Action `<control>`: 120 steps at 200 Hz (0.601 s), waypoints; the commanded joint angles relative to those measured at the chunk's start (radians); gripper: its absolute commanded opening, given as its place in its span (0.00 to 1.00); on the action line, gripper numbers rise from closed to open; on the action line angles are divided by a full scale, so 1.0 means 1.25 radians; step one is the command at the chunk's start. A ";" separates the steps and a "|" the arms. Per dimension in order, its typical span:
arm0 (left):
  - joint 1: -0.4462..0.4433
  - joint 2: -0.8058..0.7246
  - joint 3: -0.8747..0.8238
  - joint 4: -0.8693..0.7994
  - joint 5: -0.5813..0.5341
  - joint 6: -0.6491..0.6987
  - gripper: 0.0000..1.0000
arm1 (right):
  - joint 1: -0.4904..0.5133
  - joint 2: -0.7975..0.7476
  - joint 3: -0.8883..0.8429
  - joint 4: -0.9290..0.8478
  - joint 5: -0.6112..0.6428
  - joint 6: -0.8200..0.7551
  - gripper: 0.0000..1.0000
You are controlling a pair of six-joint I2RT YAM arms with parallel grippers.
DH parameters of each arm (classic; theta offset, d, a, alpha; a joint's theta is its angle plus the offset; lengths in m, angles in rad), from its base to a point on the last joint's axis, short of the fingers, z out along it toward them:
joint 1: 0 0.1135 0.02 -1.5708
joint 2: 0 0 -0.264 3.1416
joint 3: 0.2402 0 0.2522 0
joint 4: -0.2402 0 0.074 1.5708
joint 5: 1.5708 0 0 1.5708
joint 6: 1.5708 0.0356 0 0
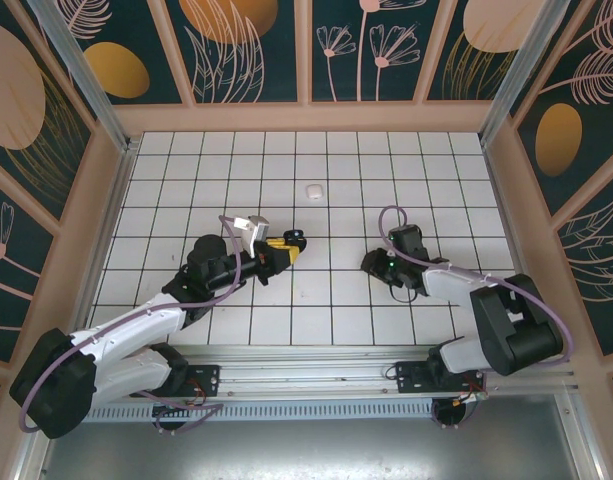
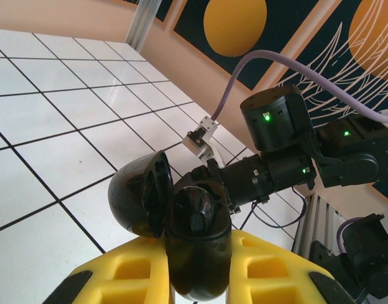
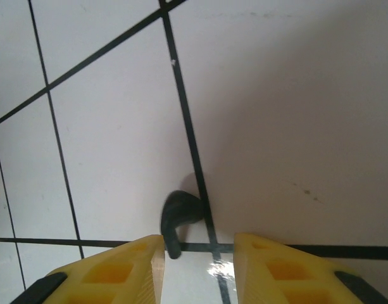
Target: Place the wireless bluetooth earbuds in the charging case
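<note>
The lower part of the charging case (image 2: 197, 221) is hidden between the yellow fingers (image 2: 137, 266) of the left gripper (image 2: 200, 247), which are clamped on it. Its lid (image 2: 140, 193) is swung open, and the inside cannot be made out. The fingers (image 3: 118, 272) of the right gripper (image 3: 199, 244) are held apart with nothing gripped. A black earbud (image 3: 179, 214) is seen on the tile at the mouth of their gap. A small white object (image 1: 312, 189), too small to identify, lies farther off on the white tiled table (image 1: 186, 180), which is enclosed by leaf-patterned walls (image 1: 246, 40).

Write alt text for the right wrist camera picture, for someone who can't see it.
A small black earbud lies on the white tiled floor, beside a dark grid line, just ahead of the open yellow end effector.
</note>
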 commanded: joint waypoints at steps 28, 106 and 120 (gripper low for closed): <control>-0.006 0.000 0.021 0.024 0.012 0.005 0.00 | 0.015 0.035 0.044 0.019 -0.004 -0.016 0.34; -0.006 -0.006 0.020 0.011 0.009 0.009 0.00 | 0.028 0.108 0.083 0.003 0.005 -0.029 0.30; -0.006 -0.006 0.020 0.011 0.010 0.009 0.00 | 0.030 0.118 0.087 0.000 0.005 -0.032 0.28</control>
